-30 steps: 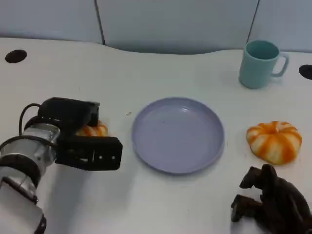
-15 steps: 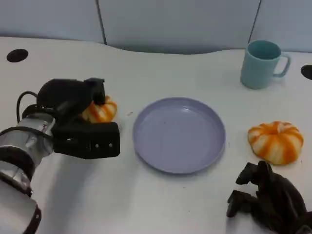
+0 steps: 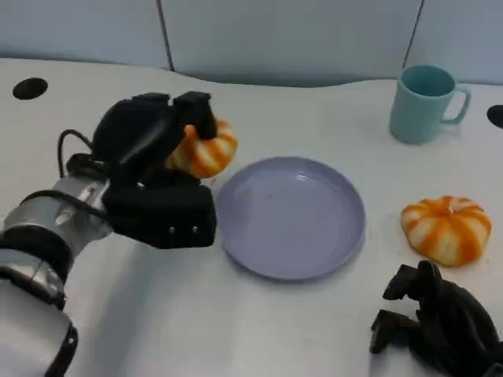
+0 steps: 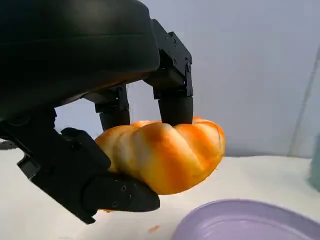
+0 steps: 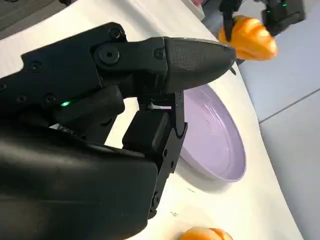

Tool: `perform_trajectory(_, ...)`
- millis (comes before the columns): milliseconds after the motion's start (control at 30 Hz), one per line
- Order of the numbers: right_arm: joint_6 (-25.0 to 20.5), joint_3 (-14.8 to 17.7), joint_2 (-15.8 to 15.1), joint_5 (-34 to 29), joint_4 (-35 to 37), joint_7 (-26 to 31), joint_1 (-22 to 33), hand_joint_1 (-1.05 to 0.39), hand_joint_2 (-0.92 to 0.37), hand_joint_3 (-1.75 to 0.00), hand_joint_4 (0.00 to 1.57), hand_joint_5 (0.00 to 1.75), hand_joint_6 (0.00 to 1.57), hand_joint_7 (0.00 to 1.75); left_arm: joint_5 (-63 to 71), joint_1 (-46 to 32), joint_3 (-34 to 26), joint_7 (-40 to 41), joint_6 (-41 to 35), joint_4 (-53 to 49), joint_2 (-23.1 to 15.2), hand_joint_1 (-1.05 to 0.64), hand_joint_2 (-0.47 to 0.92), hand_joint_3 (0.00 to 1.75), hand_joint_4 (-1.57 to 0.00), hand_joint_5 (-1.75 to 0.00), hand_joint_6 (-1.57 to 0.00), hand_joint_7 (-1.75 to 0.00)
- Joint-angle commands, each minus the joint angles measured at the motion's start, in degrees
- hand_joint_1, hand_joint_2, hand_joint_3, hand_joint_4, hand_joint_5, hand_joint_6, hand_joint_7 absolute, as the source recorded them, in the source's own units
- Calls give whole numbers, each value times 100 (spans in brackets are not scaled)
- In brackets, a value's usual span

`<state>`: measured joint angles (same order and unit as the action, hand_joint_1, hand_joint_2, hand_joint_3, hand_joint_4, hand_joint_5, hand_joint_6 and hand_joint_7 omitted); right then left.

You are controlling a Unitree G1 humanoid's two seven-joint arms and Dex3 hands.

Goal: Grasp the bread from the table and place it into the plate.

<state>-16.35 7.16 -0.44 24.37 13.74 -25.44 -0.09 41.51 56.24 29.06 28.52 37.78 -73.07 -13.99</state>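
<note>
The black left hand grips a round orange-and-cream striped bread roll, fingers over its top and thumb beneath, lifted off the white table just left of the round lavender plate. The black right hand rests near the right edge, fingers curled in on nothing. A second striped roll lies right of the plate; a teal mug stands far right.

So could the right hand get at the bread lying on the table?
Probably yes. The right hand rests empty just in front of that bread, with bare table between them and nothing blocking.
</note>
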Motion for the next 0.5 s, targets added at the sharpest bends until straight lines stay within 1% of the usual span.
perform_trajectory(33, -160, 40, -119, -7, 30, 20, 164, -44, -92, -44, 126, 112, 113, 104, 84, 259, 110, 160, 257, 157, 168, -21, 51, 112, -90, -175, -70, -175)
perform_trajectory(133, -169, 42, -118, -7, 25, 21, 165, -44, -92, -44, 127, 112, 113, 104, 94, 265, 108, 169, 275, 144, 172, -21, 50, 114, -90, -175, -70, -175)
perform_trajectory(233, -110, 8, -99, -12, -19, -31, 230, -44, -92, -43, 126, 112, 112, 104, 39, 289, 164, -121, 528, 163, 495, -21, 49, 118, -92, -175, -72, -175)
perform_trajectory(300, -145, 8, -87, 9, -47, -26, 249, -44, -92, -42, 126, 112, 112, 105, 38, 303, 197, -271, 625, 147, 589, -21, 48, 126, -94, -175, -76, -175)
perform_trajectory(400, -120, -27, -80, -33, -87, -9, 277, -45, -92, -42, 125, 112, 113, 105, -8, 298, 214, -595, 760, 93, 705, -22, 45, 130, -98, -175, -80, -175)
perform_trajectory(500, -134, -46, -65, -40, -140, 36, 303, -46, -92, -42, 126, 112, 114, 105, -95, 298, 182, -1001, 764, 47, 795, -23, 45, 132, -100, -175, -83, -175)
